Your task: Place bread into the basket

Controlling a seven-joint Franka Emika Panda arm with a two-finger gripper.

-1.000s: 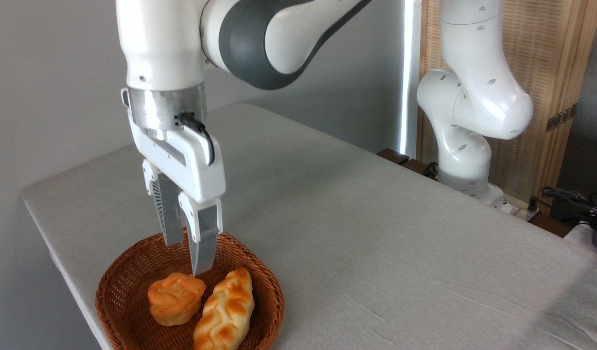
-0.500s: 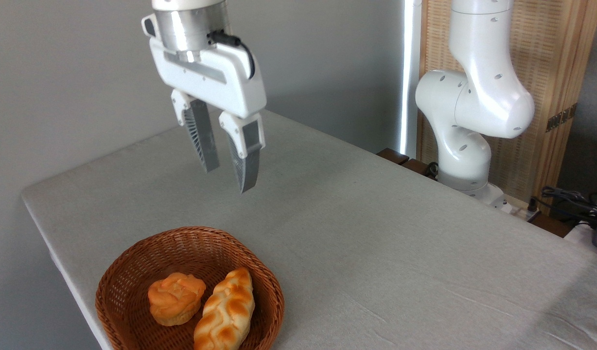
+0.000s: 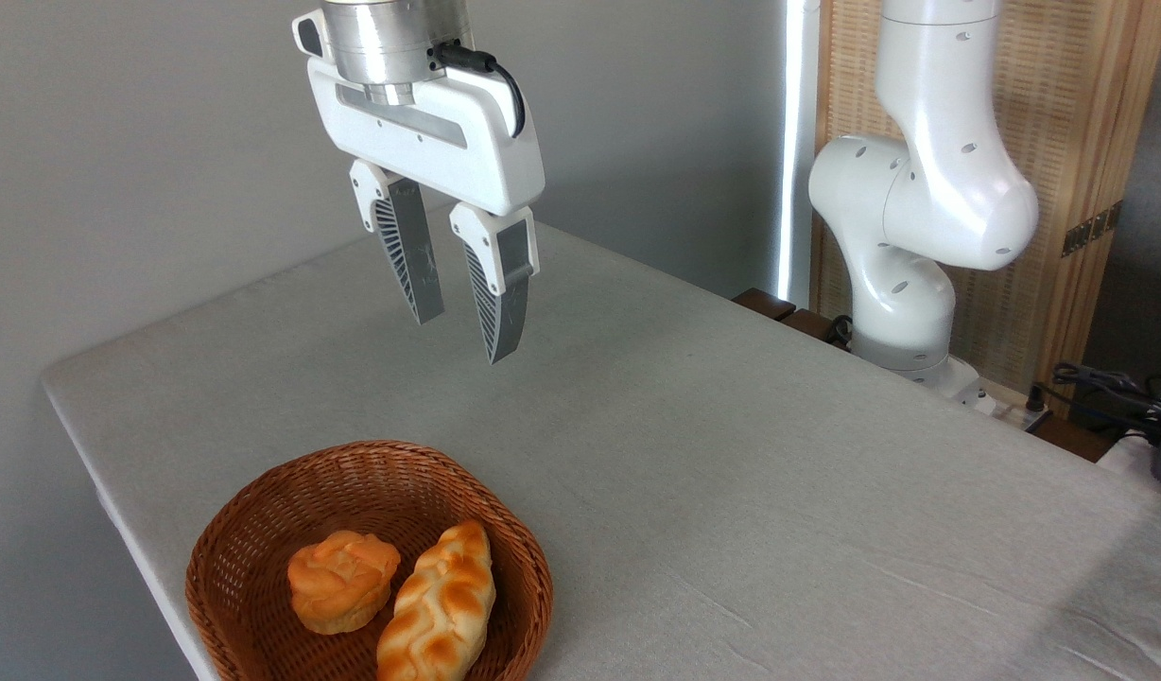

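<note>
The bread (image 3: pixel 440 602), a pale golden braided loaf with browned tips, lies inside the round brown wicker basket (image 3: pixel 250 515) at the lower left, its near end resting on the rim. My gripper (image 3: pixel 465 337) hangs high above the table, up and slightly right of the basket, well clear of the bread. Its two fingers stand apart with nothing between them, so it is open.
A small round orange bun (image 3: pixel 340 579) sits in the basket left of the loaf. The grey cloth-covered table (image 3: pixel 732 473) stretches to the right. The arm's white base (image 3: pixel 907 284) stands at the far right edge, with cables (image 3: pixel 1110 388) beyond it.
My gripper rose out of the basket, from just above the bun to high over the table, and drifted right. Bread and bun have not moved.
</note>
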